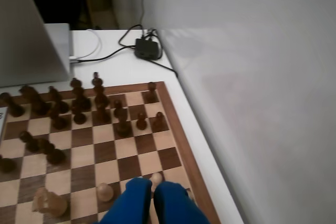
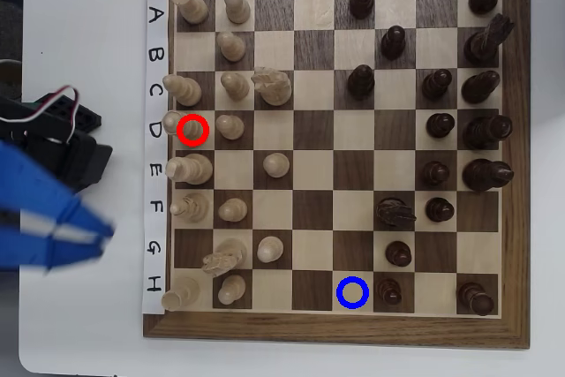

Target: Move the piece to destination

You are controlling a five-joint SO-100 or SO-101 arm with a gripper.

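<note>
My blue two-finger claw (image 2: 93, 234) hung off the left edge of the wooden chessboard (image 2: 340, 333) in the overhead view, over the white table (image 2: 79, 324), its fingers brought together to a blurred tip with only a thin gap between them, gripping nothing there. In the wrist view the same claw (image 1: 153, 195) came in from the bottom edge, the two blue fingers (image 1: 131, 203) nearly touching, and a small pale rounded top (image 1: 156, 178) showed just above the slit between them; whether I touched it I could not tell. Overhead, the pale cream, slender wooden piece (image 2: 174, 123) stood on the square in row D, column 1, marked with a bright red ring (image 2: 192, 131), at the board's left side, well above my fingertips in that view. The bright blue ring (image 2: 352, 292) lay on a light square in row H, column 5, near the bottom edge, with a dark brown piece (image 2: 389, 290) just to its right. Beyond the board in the wrist view sat a small black box with cables (image 1: 147, 48) and the grey laptop lid (image 1: 26, 40).
</note>
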